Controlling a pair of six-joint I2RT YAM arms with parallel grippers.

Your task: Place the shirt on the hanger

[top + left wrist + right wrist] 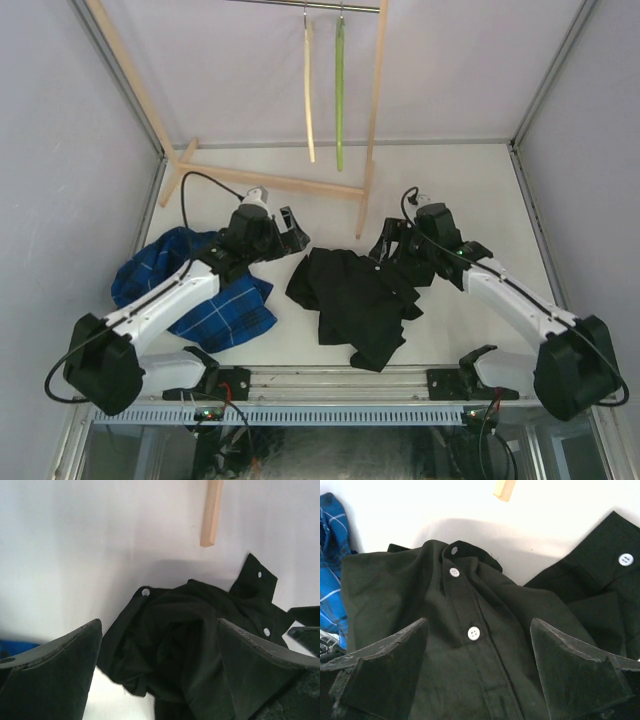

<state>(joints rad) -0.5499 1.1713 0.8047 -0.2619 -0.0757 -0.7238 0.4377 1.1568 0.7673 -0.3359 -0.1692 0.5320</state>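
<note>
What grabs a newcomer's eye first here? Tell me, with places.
The black shirt lies crumpled in the middle of the table, with the left hand and right hand open on either side of it. At the back, the lime-green hanger hangs from a rail beside a cream hanger. A blue plaid shirt lies bunched under the left arm.

Shirt [350,300] lies heaped at mid-table between two grippers, with both hangers on the rail behind.

The shirt rests on the table [470,190] toward its near edge. The left gripper [288,235] is at its far left corner and the right gripper [385,245] at its far right corner, each with jaws apart. The other shirt [235,315] lies just to the left, partly under the left arm. Behind them the rack [270,181] stands across the far table. The hanger [339,90] hangs from its rail, just right of the other hanger [309,90].
</note>
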